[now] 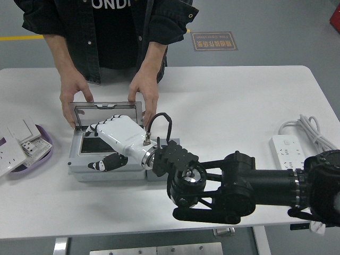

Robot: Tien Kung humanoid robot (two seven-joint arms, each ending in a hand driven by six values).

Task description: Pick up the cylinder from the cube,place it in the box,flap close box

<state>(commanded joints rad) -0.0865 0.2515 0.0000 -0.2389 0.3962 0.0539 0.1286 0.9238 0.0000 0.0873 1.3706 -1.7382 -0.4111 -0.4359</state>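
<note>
Fingers (pixel 101 127) spread over open box (pixel 79 170) — cylinder unseen.

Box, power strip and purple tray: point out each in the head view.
box (pixel 79 169): head view, on its grey front wall, left of the robot's thumb.
power strip (pixel 289 149): head view, on its white top face.
purple tray (pixel 47 139): head view, on its right rim.
</note>
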